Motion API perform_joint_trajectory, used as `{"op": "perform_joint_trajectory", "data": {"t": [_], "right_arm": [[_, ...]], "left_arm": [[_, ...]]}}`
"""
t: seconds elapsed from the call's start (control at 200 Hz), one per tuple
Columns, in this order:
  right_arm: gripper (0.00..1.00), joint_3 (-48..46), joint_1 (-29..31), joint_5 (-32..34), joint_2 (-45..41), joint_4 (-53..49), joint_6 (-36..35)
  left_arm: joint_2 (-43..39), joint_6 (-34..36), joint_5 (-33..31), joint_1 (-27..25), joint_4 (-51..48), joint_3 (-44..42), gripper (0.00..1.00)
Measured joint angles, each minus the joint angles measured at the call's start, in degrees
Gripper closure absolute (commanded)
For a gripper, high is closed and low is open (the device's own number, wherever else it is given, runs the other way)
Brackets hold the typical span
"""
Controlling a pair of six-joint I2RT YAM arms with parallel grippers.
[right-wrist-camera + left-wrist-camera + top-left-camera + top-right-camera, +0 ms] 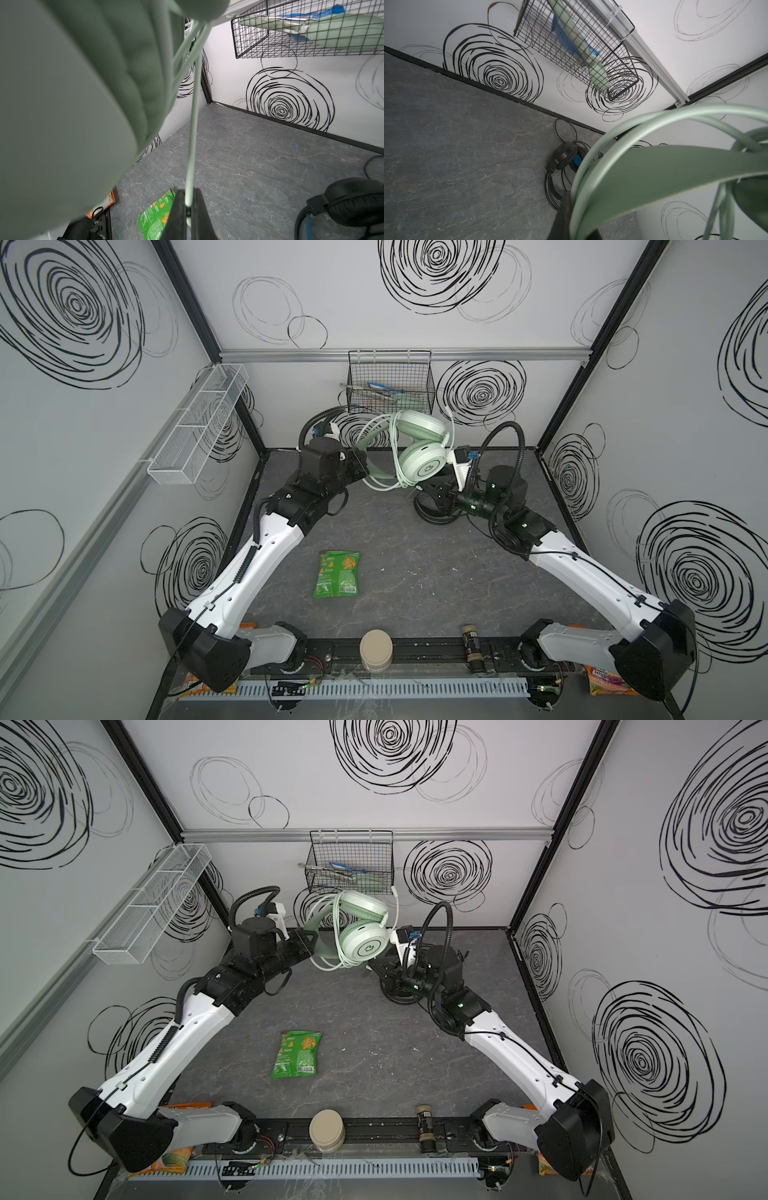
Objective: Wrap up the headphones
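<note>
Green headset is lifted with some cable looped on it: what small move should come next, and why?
Probably the right tool should carry the pale cable another turn around the mint-green headset: it pinches a taut free stretch, while the left tool holds the headband aloft.

The raised headset point(419, 443) hangs between left pincer point(362, 465) and right pincer point(188, 207), the other headset point(353, 201) lies on the worktop point(415, 572) below the right pincer, with a basket point(428, 385) behind both.

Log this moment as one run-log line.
left gripper shut on mint-green headset | right gripper shut on pale cable | black headset on table
</note>
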Motion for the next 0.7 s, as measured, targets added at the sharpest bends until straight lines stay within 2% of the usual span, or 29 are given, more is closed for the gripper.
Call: {"op": "perform_joint_trajectory", "data": {"t": [0.16,0.305,0.7], "right_arm": [[0.96,-0.48,0.04,-0.37,-0.66,1.99,0.11],[0.96,-0.61,-0.09,-0.59,-0.39,3.45,0.85],[0.95,-0.42,0.31,0.37,5.07,5.22,0.22]], "left_arm": [[0.26,-5.35,5.03,3.93,2.34,-4.09,1.0],[1.05,-10.86,9.07,4.37,6.27,-7.04,1.0],[3.76,-21.11,11.32,4.37,12.33,-9.94,1.0]]}}
